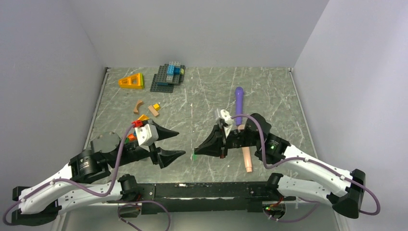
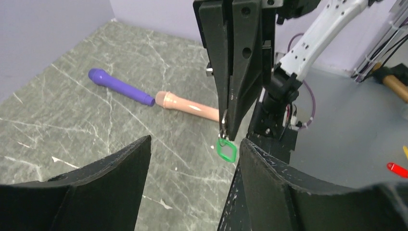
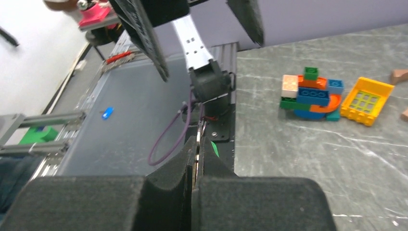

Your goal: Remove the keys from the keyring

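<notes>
My right gripper [image 1: 196, 151] is shut on a thin metal keyring [image 3: 200, 131] and holds it well above the table. The key with the green head [image 2: 226, 151] hangs from the ring below the right fingertips [image 2: 231, 130]. It shows as a green speck in the top view [image 1: 194, 157] and as a sliver in the right wrist view [image 3: 215, 149]. A brass glint lies between the right pads, and I cannot tell if it is the brass key. My left gripper [image 1: 180, 142] is open and empty, facing the green key a short way off, with the key near its right finger [image 2: 269, 183].
A purple and a peach rod [image 1: 239, 98] lie behind and under the right arm. A pile of coloured bricks on a grey plate [image 1: 169, 74], a yellow piece [image 1: 132, 81] and small loose blocks [image 1: 146, 108] lie at the back left.
</notes>
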